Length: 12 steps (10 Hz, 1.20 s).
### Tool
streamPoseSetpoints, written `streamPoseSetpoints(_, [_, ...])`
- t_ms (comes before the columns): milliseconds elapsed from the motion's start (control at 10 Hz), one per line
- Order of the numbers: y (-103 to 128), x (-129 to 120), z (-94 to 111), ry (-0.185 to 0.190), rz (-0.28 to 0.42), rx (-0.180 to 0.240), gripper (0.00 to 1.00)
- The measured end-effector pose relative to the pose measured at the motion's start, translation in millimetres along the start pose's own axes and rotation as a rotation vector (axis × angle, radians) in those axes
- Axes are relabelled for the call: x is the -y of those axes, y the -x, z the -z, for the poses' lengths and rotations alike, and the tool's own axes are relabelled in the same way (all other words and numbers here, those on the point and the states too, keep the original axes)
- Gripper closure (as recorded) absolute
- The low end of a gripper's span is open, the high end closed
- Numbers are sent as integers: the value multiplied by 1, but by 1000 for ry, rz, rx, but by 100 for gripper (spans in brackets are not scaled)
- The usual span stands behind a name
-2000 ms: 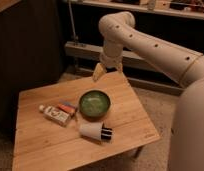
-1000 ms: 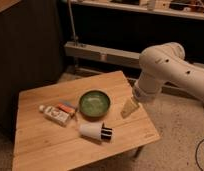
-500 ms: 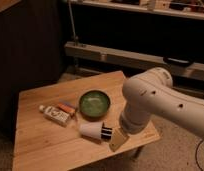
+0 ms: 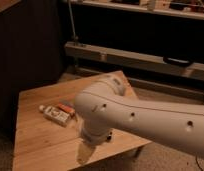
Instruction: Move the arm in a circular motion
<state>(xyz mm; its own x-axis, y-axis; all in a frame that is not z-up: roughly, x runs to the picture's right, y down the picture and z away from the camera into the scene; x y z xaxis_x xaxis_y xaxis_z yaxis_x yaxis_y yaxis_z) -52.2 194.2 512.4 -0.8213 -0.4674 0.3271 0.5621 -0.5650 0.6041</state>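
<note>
Gripper hangs high over the near edge of the wooden table (open or closed, can't tell), the arm coming in from the right, apart from the small tube at left, so I'd guess it's circling, not grabbing.

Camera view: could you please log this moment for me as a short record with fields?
surface: wooden table
arm: white arm reaching in from the right, across the table's middle
gripper: tan gripper pointing down, high over the table's near part
left of the arm: white packet lying flat, an orange item right beside it
hidden: whatever lies behind the arm cannot be seen
background: pale rail against dark shelving
</note>
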Motion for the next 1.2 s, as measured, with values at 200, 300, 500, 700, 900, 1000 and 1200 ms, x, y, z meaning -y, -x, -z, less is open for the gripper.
streamPoseSetpoints(200, [-48,26,-2,5,88,-6,20])
streamPoseSetpoints(300, [-67,33,-2,12,118,-8,20])
streamPoseSetpoints(500, [-114,43,-2,33,164,-17,20])
streamPoseSetpoints(700, [-167,35,0,68,151,-35,20])
streamPoseSetpoints(900, [-210,1,6,108,80,-50,20])
streamPoseSetpoints(1000, [-223,-23,9,117,31,-57,20])
streamPoseSetpoints(1200, [-233,-72,16,131,-71,-69,20])
